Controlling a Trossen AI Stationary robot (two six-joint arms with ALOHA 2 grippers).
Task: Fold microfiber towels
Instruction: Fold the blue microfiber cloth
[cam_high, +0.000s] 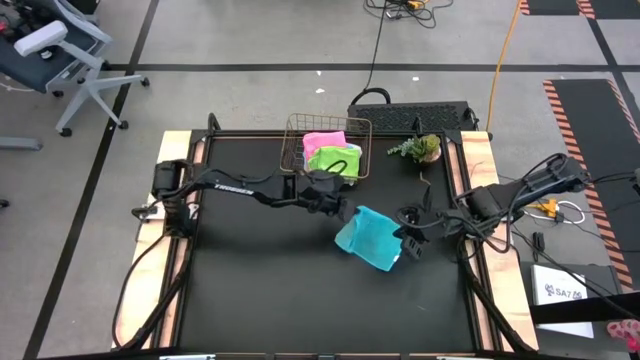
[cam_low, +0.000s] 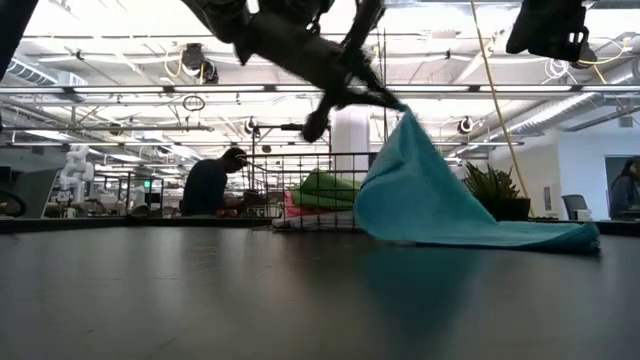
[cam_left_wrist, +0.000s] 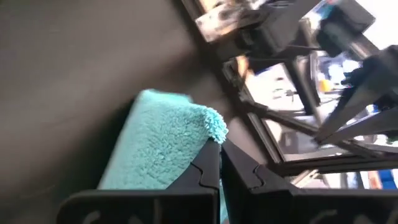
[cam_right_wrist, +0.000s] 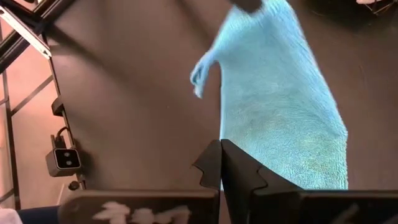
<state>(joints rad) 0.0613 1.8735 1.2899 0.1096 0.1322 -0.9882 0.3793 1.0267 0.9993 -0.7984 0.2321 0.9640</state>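
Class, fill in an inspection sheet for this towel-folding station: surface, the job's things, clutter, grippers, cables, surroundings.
Surface: black table top, wooden side strips.
Job's things: cyan towel on the table, one corner lifted; pink towel and lime green towel in the wire basket.
Clutter: small plant beside the basket.
Grippers: left gripper shut on the cyan towel's corner; right gripper shut, empty, well above the towel.
Cables: bundles along both table sides; black cable and orange cable on the floor.
Surroundings: office chair; person behind the table.
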